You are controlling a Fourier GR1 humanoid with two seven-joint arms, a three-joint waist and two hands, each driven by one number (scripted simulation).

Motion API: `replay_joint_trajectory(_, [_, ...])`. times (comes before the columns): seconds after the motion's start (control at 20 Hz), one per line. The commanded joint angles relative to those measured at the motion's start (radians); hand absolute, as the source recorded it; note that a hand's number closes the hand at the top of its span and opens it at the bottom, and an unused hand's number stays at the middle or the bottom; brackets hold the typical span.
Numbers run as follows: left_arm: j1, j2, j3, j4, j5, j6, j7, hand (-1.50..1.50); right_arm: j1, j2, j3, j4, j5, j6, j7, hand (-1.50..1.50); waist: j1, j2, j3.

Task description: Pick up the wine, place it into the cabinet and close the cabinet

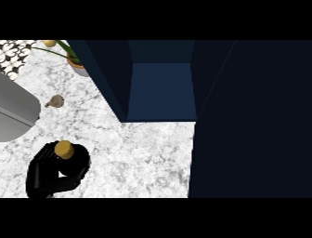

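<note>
1. A white, grey-veined marble surface (145,158) fills the left and middle of the head view; its near edge runs along the lower margin.
2. A black hand (52,174) shows close to the near left corner of the surface, coming in from the lower margin. It is the only hand in view, and it shows on the left side.
3. Its fingers (43,158) and thumb are curled round a dark wine bottle with a round golden-yellow top (63,148). The top and some of the dark body to its right show; the hand hides the rest of the bottle.
4. The bottle stands upright as seen from above, near the surface's near left corner, well apart from the cabinet opening.
5. A dark navy-blue cabinet (160,88) stands toward the far middle of the surface. Its inside is open to view, showing a lighter blue inner floor between two dark side walls.
6. A wide, dark navy door panel (262,121) covers the right part of the view, from the far edge down to the near edge of the surface.
7. A rounded light grey appliance (1,109) lies at the left edge of the surface.
8. A small beige round object (56,100) sits just beside that appliance, toward the cabinet.
9. A potted plant with long green leaves (73,58) stands by the far left corner, next to the cabinet's left wall.
10. A black-and-white patterned tile wall (4,53) shows beyond the far left corner.
</note>
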Motion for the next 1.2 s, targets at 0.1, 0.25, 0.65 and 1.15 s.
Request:
replay_joint_trajectory(0.1, [-0.020,0.088,-0.061,0.028,-0.071,-0.088,0.010,1.50,0.061,0.008,-0.009,-0.141,-0.091,0.004,0.036,-1.50,-0.005,0.003,-0.003])
replay_joint_trajectory(0.25, [-0.022,0.069,-0.085,0.005,-0.079,-0.104,0.002,1.50,-0.029,0.033,0.037,-0.039,-0.010,-0.033,0.027,-1.50,0.007,0.005,-0.004])
replay_joint_trajectory(0.65, [0.009,0.094,-0.055,-0.159,-0.076,-0.068,-0.033,1.50,0.052,0.020,-0.038,-0.118,-0.097,0.006,0.007,-1.50,0.004,0.003,-0.003])
replay_joint_trajectory(1.15, [0.148,0.025,-0.172,-0.610,0.026,-0.074,0.296,1.50,0.112,0.029,0.018,-0.189,-0.070,0.009,0.060,-1.50,0.004,0.000,-0.003])
